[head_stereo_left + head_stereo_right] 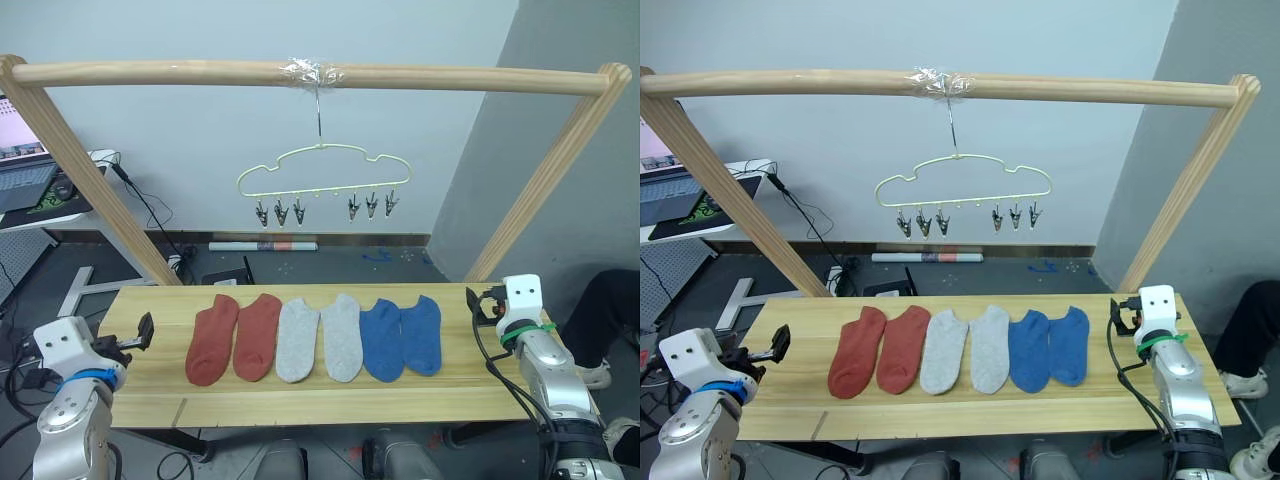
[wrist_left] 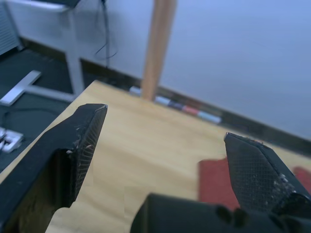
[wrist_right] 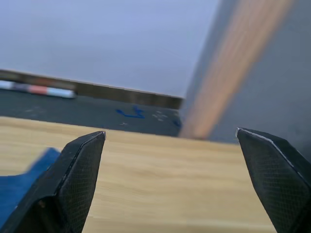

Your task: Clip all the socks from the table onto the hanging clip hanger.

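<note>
Six socks (image 1: 312,338) lie side by side mid-bench (image 1: 300,405): two rust-red, two grey, two blue, left to right. Clip hanger (image 1: 322,170) hangs from the wooden pole frame (image 1: 180,72) above, all clips bare. Left pincer (image 2: 165,145) released, over bench's left end. Right pincer (image 3: 170,145) released, at right end.

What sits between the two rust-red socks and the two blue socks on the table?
The two light grey socks, side by side, in both eye views.
</note>
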### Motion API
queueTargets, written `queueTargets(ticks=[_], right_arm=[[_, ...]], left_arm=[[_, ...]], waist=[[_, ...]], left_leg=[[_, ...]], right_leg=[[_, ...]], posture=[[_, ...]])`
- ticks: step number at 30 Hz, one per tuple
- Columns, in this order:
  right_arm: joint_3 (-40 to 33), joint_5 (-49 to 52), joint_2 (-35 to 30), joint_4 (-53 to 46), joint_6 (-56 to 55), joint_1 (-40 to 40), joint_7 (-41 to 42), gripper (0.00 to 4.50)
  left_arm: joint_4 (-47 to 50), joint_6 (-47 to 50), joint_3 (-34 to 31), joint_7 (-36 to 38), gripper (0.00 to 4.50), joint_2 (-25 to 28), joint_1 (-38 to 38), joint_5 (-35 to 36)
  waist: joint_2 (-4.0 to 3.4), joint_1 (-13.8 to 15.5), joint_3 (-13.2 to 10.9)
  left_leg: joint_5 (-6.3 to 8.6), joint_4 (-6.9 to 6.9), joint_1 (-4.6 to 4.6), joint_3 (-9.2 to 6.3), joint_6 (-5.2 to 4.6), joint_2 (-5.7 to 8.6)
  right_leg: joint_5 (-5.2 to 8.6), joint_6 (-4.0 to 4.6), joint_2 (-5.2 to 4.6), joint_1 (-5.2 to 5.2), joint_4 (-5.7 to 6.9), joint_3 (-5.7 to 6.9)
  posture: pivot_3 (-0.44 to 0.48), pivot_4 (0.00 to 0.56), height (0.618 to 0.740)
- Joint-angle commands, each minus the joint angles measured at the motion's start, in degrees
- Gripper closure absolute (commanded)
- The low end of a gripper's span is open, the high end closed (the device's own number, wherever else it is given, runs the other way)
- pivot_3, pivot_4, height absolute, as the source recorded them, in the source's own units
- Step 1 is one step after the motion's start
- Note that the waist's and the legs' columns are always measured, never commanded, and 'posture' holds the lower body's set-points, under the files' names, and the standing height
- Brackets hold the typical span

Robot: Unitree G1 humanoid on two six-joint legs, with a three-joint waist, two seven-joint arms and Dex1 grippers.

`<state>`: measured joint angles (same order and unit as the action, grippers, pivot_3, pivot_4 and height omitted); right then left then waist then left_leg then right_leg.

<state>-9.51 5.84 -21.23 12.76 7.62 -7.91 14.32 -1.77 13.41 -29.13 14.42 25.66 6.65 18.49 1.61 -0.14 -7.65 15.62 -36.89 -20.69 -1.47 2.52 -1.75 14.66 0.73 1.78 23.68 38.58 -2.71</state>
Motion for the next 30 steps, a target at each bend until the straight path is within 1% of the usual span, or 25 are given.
queueTargets(ticks=[1,4,5,7,10,12,14,16,21,25,29,30], right_arm=[[0.0,2.3,-0.6,-5.3,1.7,-1.5,3.2,0.0],[1.3,2.3,-1.6,-7.4,2.5,-1.9,6.0,0.0],[1.6,2.5,-1.7,-8.2,3.0,-1.9,6.8,0.0],[3.0,3.7,-2.8,-10.3,4.4,-2.2,10.6,0.0],[4.1,5.4,-3.7,-12.7,5.7,-3.1,14.7,0.0],[4.4,6.0,-3.9,-14.2,6.5,-3.6,15.8,0.0],[4.9,6.6,-3.9,-15.7,7.2,-4.0,16.9,0.0],[5.3,7.7,-3.6,-16.9,8.0,-4.3,18.2,0.0],[7.3,11.3,-2.9,-21.2,10.9,-6.5,21.7,0.0],[10.2,12.7,-2.8,-23.6,14.5,-10.1,23.7,0.0],[12.0,14.3,-2.0,-25.3,16.8,-12.7,25.0,0.0],[12.8,14.9,-1.7,-26.0,17.4,-13.5,25.6,0.0]], left_arm=[[7.5,2.0,2.6,1.4,0.04,0.4,-0.5,0.8],[9.7,4.3,4.5,2.1,0.04,0.1,-1.4,1.3],[10.3,4.7,4.8,2.5,0.04,0.3,-1.6,1.5],[11.8,5.4,6.5,3.0,0.04,0.3,-2.9,1.3],[13.8,5.7,8.4,4.1,0.66,0.2,-5.9,1.8],[14.6,6.4,9.7,5.2,1.24,0.4,-7.3,2.0],[15.2,6.8,11.4,6.2,1.93,0.8,-8.4,1.5],[15.4,7.5,12.6,5.7,2.56,0.4,-9.9,1.0],[14.2,6.7,15.5,3.7,2.56,-1.6,-14.1,-1.1],[11.9,5.7,17.8,2.5,2.56,-3.9,-18.3,-2.8],[9.5,4.3,20.1,1.9,2.56,-5.6,-21.1,-4.9],[8.4,3.9,20.6,1.2,2.56,-6.3,-22.5,-5.5]], waist=[[0.01,0.0,-0.3],[0.04,0.0,-0.6],[0.05,0.0,-0.8],[0.07,0.0,-1.1],[0.13,0.0,-1.5],[0.14,0.0,-1.6],[0.14,0.0,-1.9],[0.19,-0.1,-2.2],[0.27,-0.2,-2.7],[0.28,-0.3,-2.9],[0.36,-0.4,-3.2],[0.37,-0.3,-3.2]], left_leg=[[0.0,0.0,-0.02,-0.01,0.0,0.0],[0.0,-0.01,-0.03,0.0,0.0,0.02],[0.0,-0.01,-0.06,-0.01,0.0,0.02],[0.0,-0.01,-0.07,-0.01,0.0,0.01],[0.0,-0.03,-0.16,-0.03,0.0,0.01],[0.0,-0.04,-0.2,-0.04,0.0,0.01],[0.0,-0.03,-0.21,-0.03,0.01,0.01],[0.0,-0.02,-0.22,0.0,0.01,0.02],[0.0,-0.04,-0.25,-0.05,0.01,0.0],[0.0,-0.07,-0.26,-0.04,0.01,0.02],[0.0,-0.06,-0.29,-0.06,0.01,0.03],[0.0,-0.06,-0.32,-0.09,0.02,0.03]], right_leg=[[0.0,0.0,0.0,0.0,0.0,0.0],[0.0,-0.01,0.01,0.01,-0.01,-0.01],[-0.01,-0.01,0.01,0.03,-0.01,0.0],[-0.01,-0.01,0.01,0.06,0.0,0.0],[-0.02,-0.04,0.02,0.29,0.03,0.02],[-0.04,-0.06,0.02,0.33,0.04,0.02],[-0.04,-0.06,0.02,0.33,0.03,0.0],[-0.03,-0.07,0.01,0.35,0.02,-0.02],[-0.04,-0.09,0.02,0.38,0.04,0.02],[-0.09,-0.17,0.02,0.37,0.03,0.01],[-0.1,-0.18,0.02,0.37,0.0,0.02],[-0.08,-0.22,0.02,0.38,-0.01,0.05]], posture=[[0.096,0.125,0.74],[0.089,0.132,0.74],[0.078,0.142,0.74],[0.078,0.142,0.74],[0.063,0.155,0.74],[0.056,0.16,0.74],[0.049,0.165,0.74],[0.049,0.165,0.74],[0.036,0.173,0.74],[0.021,0.186,0.74],[0.021,0.186,0.74],[0.01,0.196,0.74]])
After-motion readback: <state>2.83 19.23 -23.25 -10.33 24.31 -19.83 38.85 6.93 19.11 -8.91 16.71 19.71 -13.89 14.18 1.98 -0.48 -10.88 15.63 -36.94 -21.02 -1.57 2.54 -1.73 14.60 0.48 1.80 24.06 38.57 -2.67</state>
